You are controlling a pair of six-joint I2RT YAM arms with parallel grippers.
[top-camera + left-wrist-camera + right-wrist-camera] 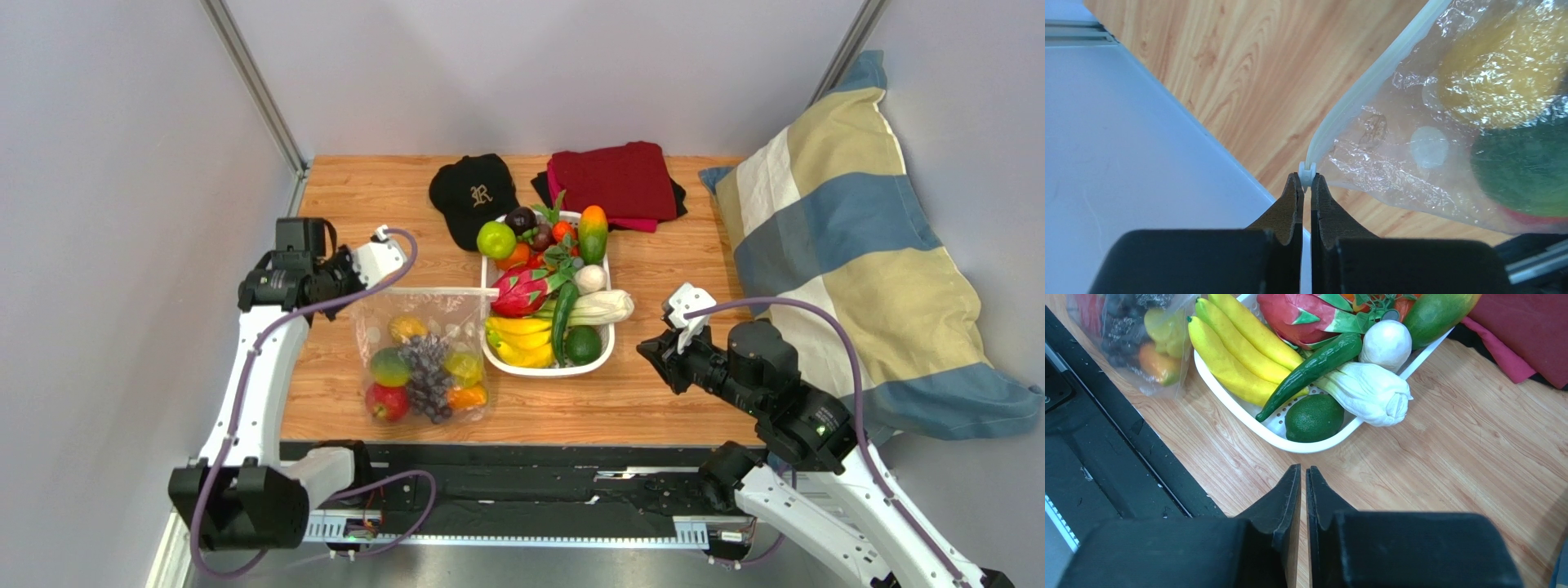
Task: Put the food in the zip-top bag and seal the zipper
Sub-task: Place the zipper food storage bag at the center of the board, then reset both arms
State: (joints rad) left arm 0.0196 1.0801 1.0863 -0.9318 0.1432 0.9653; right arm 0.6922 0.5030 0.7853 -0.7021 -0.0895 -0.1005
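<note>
The zip-top bag [423, 355] lies flat on the table left of the white tray [540, 366]. Inside it are a red apple [386, 402], a dark grape bunch [427, 374], and yellow, green and orange pieces. My left gripper [1306, 176] is shut on the zipper [1364, 89] at its left end, at the bag's far left corner [359, 292]. The bag also shows in the left wrist view [1450, 122]. My right gripper [1303, 470] is shut and empty, above bare wood just right of the tray [1229, 401]. It shows in the top view [653, 347].
The tray holds more food: bananas [520, 339], a dragon fruit [521, 290], a green pepper, an avocado [1313, 418]. A black cap [472, 192] and red cloth [613, 180] lie at the back. A striped pillow [846, 245] fills the right side. The table's left edge is near my left gripper.
</note>
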